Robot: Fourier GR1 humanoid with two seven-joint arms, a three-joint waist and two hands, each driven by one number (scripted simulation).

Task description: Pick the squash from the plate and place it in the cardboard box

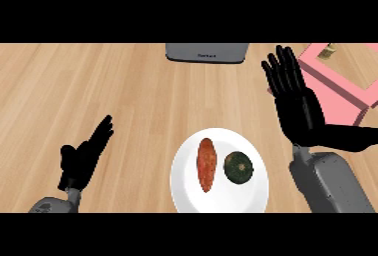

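The right hand [299, 112] hangs above the counter [111, 85] with its fingers straight and a little spread, pointing far, its thumb out to the right; it holds nothing. It lies just right of and beyond the plate [181, 172], with its fingertips near the left wall of the box [338, 86]. Its grey forearm [328, 185] comes in from the near edge, beside the plate's right rim. The left hand [83, 155] rests at the near left, well apart from the plate, fingers straight and slanting far and right, empty too. The squash [238, 167] lies on the right half of the plate, untouched, next to a long orange vegetable [207, 164] that lies lengthwise on the left half. The squash is small, round and dark green; the plate is white and smooth. The box sits at the far right, pink, open-topped, with flat straight walls. A dark grey appliance [206, 52] with rounded corners stands at the far edge, in the middle. The counter is pale wood with fine grain running from near to far.
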